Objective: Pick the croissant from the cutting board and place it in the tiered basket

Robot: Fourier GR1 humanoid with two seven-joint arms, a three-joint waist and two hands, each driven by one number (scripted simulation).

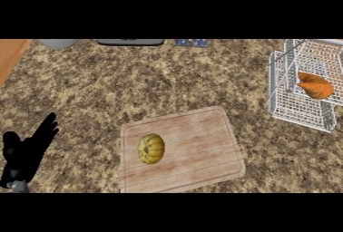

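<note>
My left hand [26, 152] rests open, empty, left of the cutting board [194, 149]; the croissant [151, 148] there lies lengthwise away from me.

Speckled granite counter [134, 81], wooden cutting board [194, 154] near front, white tiered basket [298, 111] at right

Wooden cutting board [194, 149], white wire tiered basket [301, 102], seemingly speckled stone counter [134, 81].
</note>
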